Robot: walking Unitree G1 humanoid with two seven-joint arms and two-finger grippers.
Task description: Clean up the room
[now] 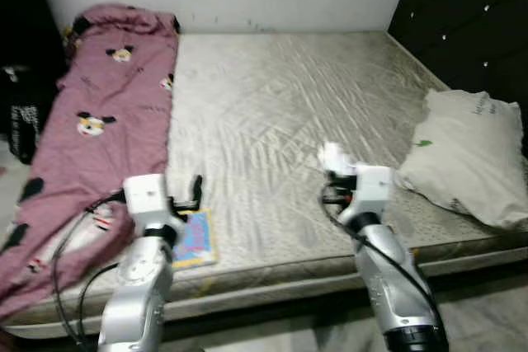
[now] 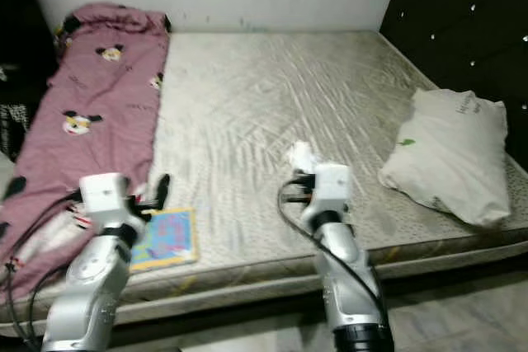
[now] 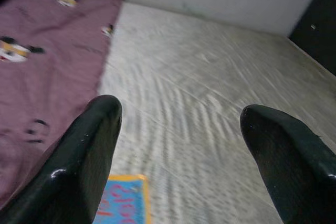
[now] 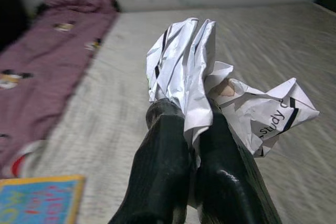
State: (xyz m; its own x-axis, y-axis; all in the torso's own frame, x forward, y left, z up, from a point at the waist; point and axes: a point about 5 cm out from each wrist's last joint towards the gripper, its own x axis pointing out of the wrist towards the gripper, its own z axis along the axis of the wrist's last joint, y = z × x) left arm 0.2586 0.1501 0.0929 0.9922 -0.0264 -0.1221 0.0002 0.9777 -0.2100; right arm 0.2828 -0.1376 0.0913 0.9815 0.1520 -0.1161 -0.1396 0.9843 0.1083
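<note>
My right gripper (image 4: 186, 116) is shut on a crumpled white paper (image 4: 210, 82) with black print, held above the front part of the bed; the same crumpled paper (image 1: 332, 155) shows as a white wad at the gripper's tip. My left gripper (image 3: 178, 114) is open with nothing between its fingers, hovering over the bed's front left. Just below it lies a colourful book (image 1: 193, 238) with a blue cover and yellow edge, flat on the mattress (image 1: 280, 105) near the front edge.
A pink cartoon-print blanket (image 1: 99, 129) runs down the bed's left side. A white pillow (image 1: 466, 154) lies at the right, by the dark padded headboard (image 1: 470, 14). A white wall stands behind the bed. Dark objects stand at far left.
</note>
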